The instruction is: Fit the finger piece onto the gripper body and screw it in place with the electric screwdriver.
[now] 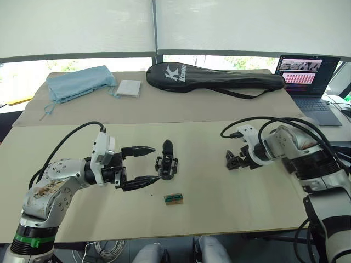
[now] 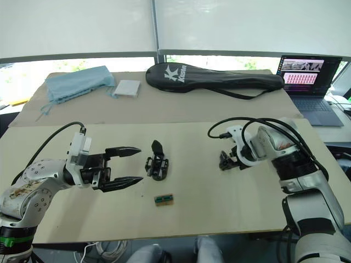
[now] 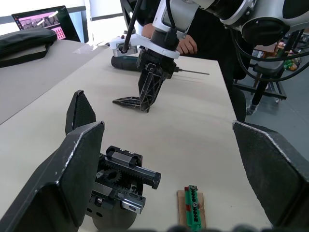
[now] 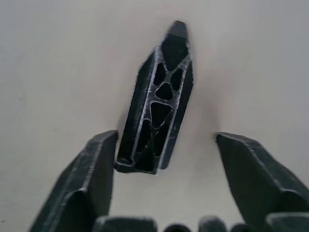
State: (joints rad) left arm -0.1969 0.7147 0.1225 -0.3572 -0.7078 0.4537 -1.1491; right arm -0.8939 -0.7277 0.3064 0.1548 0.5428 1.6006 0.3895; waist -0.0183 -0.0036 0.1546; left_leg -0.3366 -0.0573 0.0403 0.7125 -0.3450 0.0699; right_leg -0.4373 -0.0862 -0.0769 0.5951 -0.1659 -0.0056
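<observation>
Finger piece [image 4: 157,104]: flat on counter [image 1: 219,181], between spread fingers of right gripper [image 1: 235,160], at 3 o'clock from gripper body [image 1: 167,163]. Left gripper [image 1: 143,164]: fingers apart, just beside gripper body.

One gripper body [image 1: 167,163], one finger piece [image 4: 158,108], one electric screwdriver [image 3: 126,62] and one green-and-tan box [image 1: 174,199] are counted.

Office or lab, laptop [image 1: 307,82], window blinds [image 1: 164,24], paper-covered tables [image 1: 219,104]
</observation>
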